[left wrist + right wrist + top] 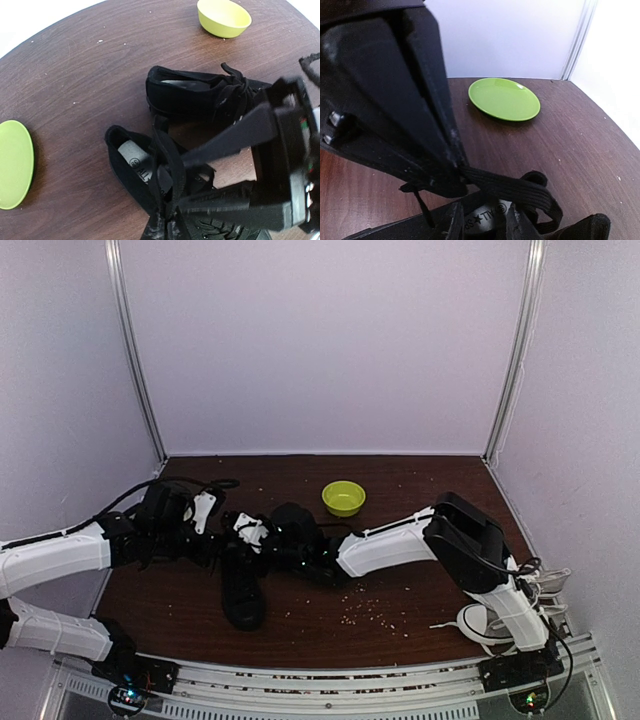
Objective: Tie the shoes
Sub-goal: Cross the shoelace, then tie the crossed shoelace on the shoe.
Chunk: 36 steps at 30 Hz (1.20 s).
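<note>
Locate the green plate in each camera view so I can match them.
Top external: not visible.
Left wrist: green plate at the left edge, cut off.
Right wrist: upper middle, whole.
Shared landmark: black shoe with the printed insole: lower centre at the left wrist, bottom edge at the right wrist, left of centre from above.

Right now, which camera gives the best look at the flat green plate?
The right wrist view: the whole plate lies unobstructed on the table. The left wrist view catches only part of the plate, cut off at the picture's left edge. The top view does not show it.
</note>
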### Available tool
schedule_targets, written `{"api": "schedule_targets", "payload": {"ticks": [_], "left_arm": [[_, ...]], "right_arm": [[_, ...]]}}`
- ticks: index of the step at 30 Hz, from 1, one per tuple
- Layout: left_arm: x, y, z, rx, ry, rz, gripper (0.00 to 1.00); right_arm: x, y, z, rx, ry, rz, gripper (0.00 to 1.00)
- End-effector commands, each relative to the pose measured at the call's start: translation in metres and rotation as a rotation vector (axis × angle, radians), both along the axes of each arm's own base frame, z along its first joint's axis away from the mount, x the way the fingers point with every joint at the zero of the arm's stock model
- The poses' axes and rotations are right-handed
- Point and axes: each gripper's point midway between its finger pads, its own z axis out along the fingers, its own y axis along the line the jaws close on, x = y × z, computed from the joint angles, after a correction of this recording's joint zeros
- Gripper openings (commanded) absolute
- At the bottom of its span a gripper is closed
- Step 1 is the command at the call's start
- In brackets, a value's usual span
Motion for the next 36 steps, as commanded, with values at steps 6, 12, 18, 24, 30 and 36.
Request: {"api": "schedule_targets", "payload": {"ticks": [6,12,18,24,30,36], "left_arm": [[0.009,-0.004,0.021,-0.027,-0.058,-0.036,0.00],[0.006,-0.012,0.029,-0.049,-0.084,-0.096,0.00],[0.003,-0.018,0.030,-0.056,-0.084,-0.143,0.00],[0.005,-0.021,0.034,-0.063,-0.097,-0.158,0.00],[0.007,-0.014,0.034,-0.065,-0.090,-0.129,0.00],[0.013,0.011,0.022,-0.010,-0.064,-0.010,0.00]], "right_arm": [[0.025,-0.011,0.007,0.027,-0.027,-0.151,0.27],[0.031,0.000,0.003,-0.020,-0.030,-0.183,0.27],[0.033,0.004,0.003,-0.025,-0.034,-0.200,0.27],[0.030,0.010,0.001,-0.044,-0.045,-0.186,0.25],[0.027,0.008,0.006,-0.034,-0.044,-0.176,0.00],[-0.004,-0.002,0.045,-0.012,-0.034,-0.026,0.00]]}}
